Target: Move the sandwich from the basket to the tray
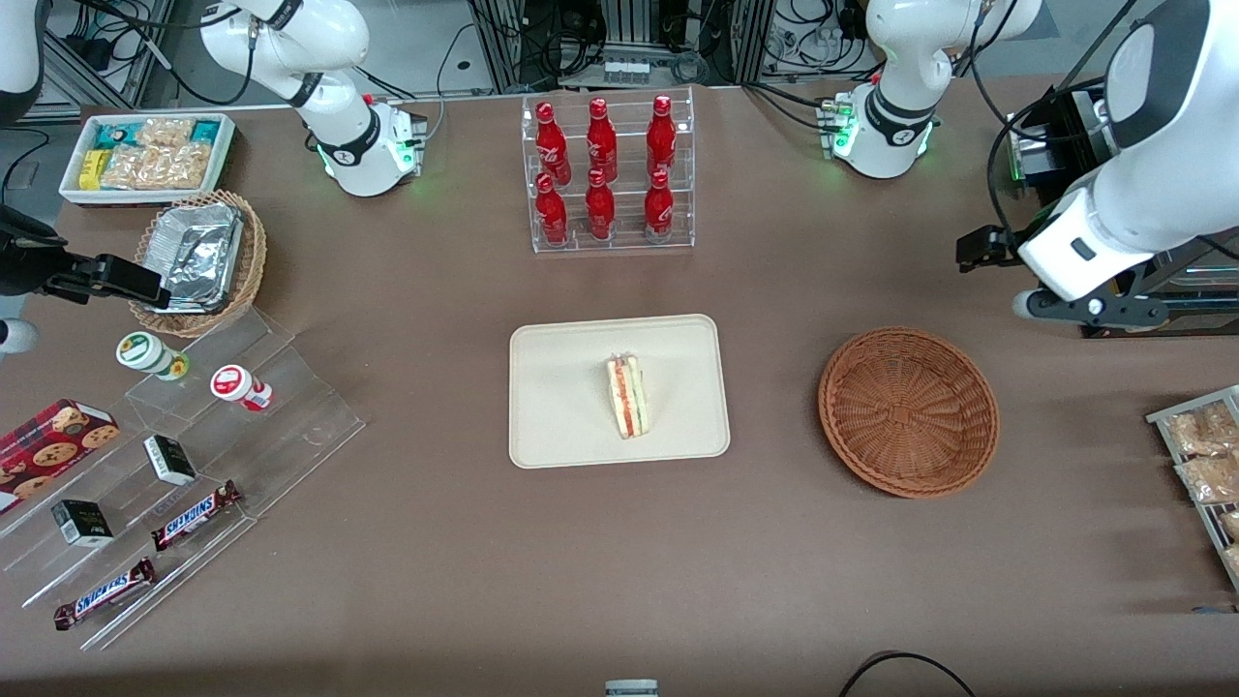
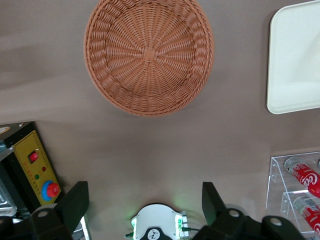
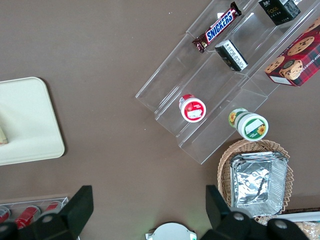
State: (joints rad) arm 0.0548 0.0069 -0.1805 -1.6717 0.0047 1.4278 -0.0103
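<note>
Snack bin: a white bin [image 1: 147, 116] of packets sits at the parked arm's end of the table, farther from the front camera than the other things at that end.
Foil basket: a lighter tan wicker basket [image 1: 254, 254] holds foil containers [image 1: 194, 254], just nearer the front camera than the bin.
Display steps: a clear stepped stand [image 1: 290, 407] carries a green-lidded cup [image 1: 150, 354], a red-lidded cup [image 1: 237, 385], small dark boxes [image 1: 169, 459], a cookie box [image 1: 53, 440] and two Snickers bars [image 1: 196, 515].
Bottle rack: a clear rack [image 1: 624, 242] with six red bottles [image 1: 600, 140] stands mid-table, farther from the front camera than the tray.
Tray: the cream tray [image 1: 561, 407] lies flat at the table's middle, well apart from the reddish-brown basket.
Sandwich: the sandwich [image 1: 628, 395] lies on the tray close to its centre, its layered red-orange edge facing up.
Basket: the round wicker basket [image 1: 908, 411] sits beside the tray, toward the working arm's end.
Gripper: the gripper [image 2: 145, 205] hangs high over the table, farther from the front camera than the basket; its fingers [image 2: 75, 205] are spread wide with nothing between them.
Packet rack: bagged snacks [image 1: 1205, 455] lie at the working arm's edge of the table.
</note>
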